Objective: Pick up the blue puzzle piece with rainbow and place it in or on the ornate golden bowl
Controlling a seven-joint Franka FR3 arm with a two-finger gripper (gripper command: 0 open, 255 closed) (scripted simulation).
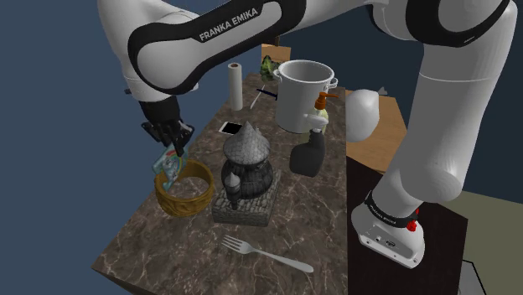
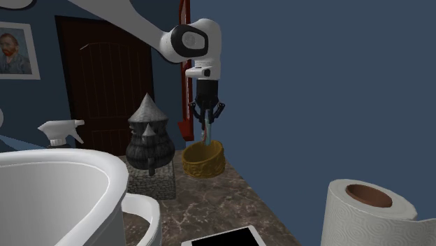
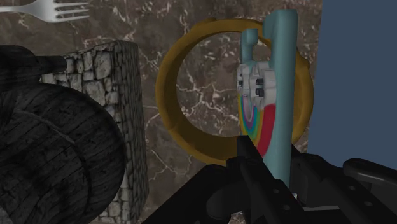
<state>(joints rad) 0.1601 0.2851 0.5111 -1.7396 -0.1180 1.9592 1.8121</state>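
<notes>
Claw (image 1: 173,149) clamped on piece (image 3: 270,108), blue with rainbow, pinched by one end, hanging upright beneath it. Piece over bowl (image 1: 198,198), golden, ornate. Lower end about rim level, on bowl's side toward shoulder view's left. Contact with bowl: cannot tell. Bowl sits on dark marbled surface (image 1: 323,222), near its edge, just beside tower model (image 1: 245,172) on stone base. Fork (image 1: 266,253) lies on surface, apart from bowl and tower.

Teal-blue puzzle piece (image 3: 280,83) with rainbow stripes, golden bowl (image 3: 165,95), brown white-veined counter (image 1: 318,219), black tool (image 3: 270,153)
</notes>
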